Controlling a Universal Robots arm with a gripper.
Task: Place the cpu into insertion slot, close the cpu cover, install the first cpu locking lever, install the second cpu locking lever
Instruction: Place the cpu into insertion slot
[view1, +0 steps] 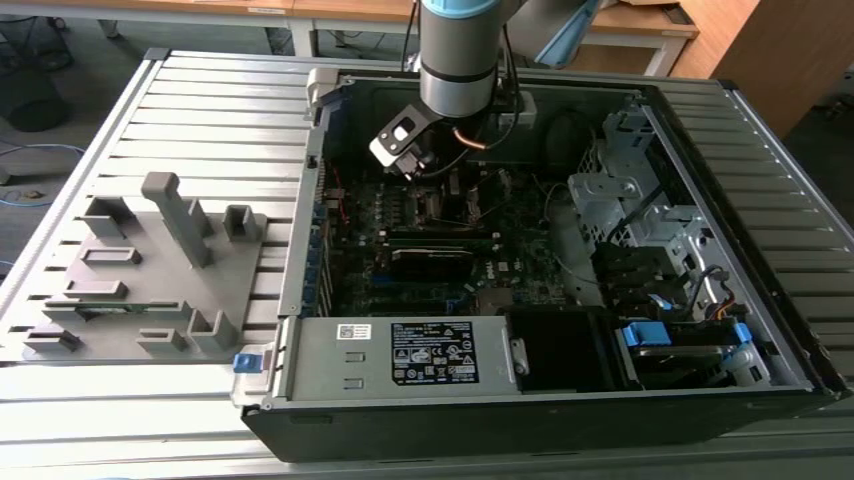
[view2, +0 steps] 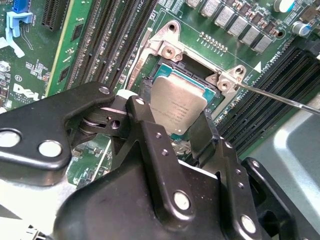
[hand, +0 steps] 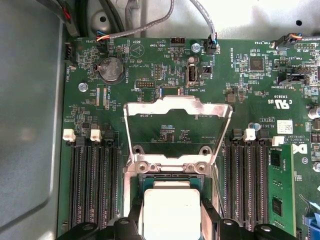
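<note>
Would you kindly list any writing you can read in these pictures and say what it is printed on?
On the power supply, white label: print too small to read.
On the motherboard, white lettering: "DELL"; the rest is too small to quote reliably.
On the cpu, engraving: too faint to read.
On the motherboard, white sticker: unreadable.
</note>
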